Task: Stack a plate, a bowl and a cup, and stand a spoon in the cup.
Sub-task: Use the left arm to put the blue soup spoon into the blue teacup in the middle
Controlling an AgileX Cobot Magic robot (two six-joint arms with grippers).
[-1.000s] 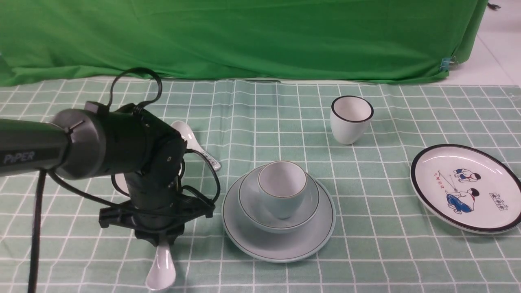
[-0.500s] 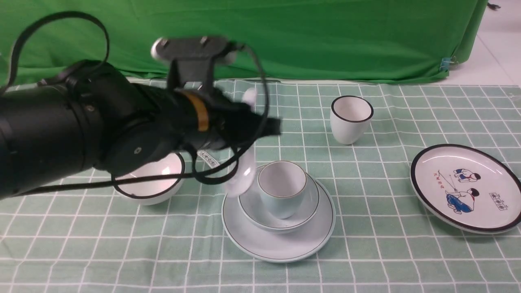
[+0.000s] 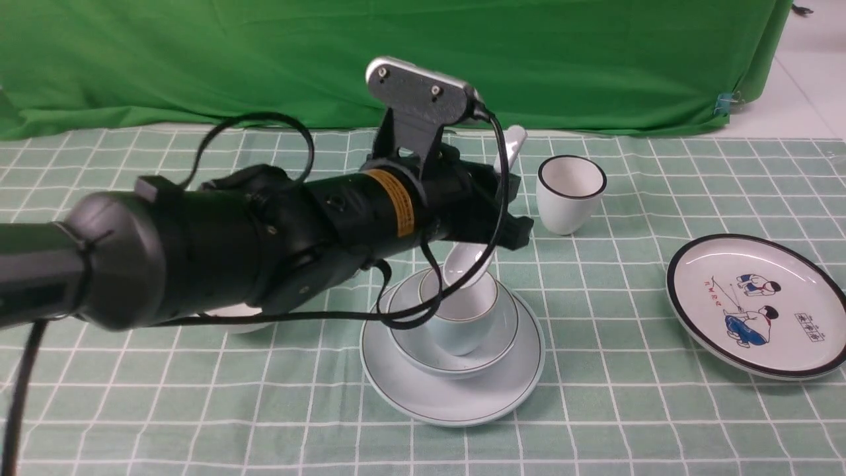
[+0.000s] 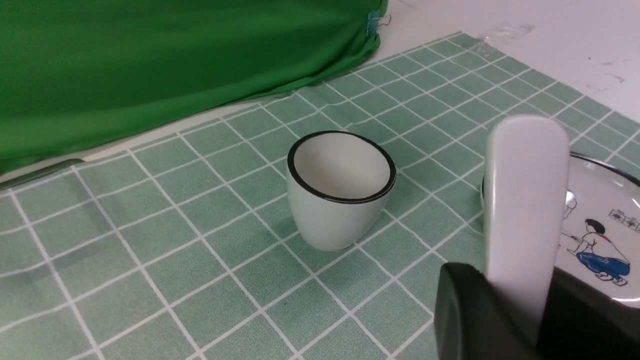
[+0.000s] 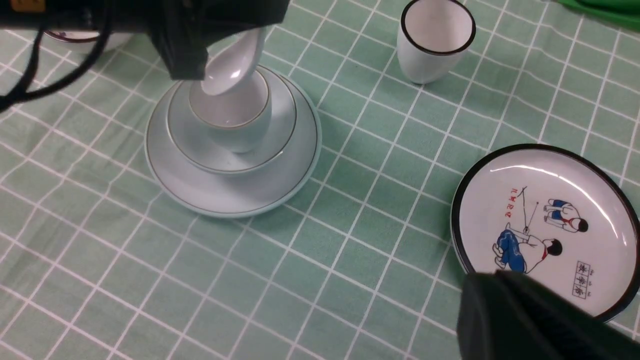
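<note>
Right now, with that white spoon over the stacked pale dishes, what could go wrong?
The left gripper holds the plain white ceramic soup spoon tilted, its scoop at the rim of the handleless pale blue-green cup. It might clip the rim and nudge the cup, which sits in the shallow blue-green bowl on the round matching plate. Once released, the leaning handle could tip the cup.

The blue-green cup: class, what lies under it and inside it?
The cup stands in the bowl, which sits on the plate. The spoon, held by the left gripper, hangs scoop-down at its mouth. The bowl's floor beneath is covered.
</note>
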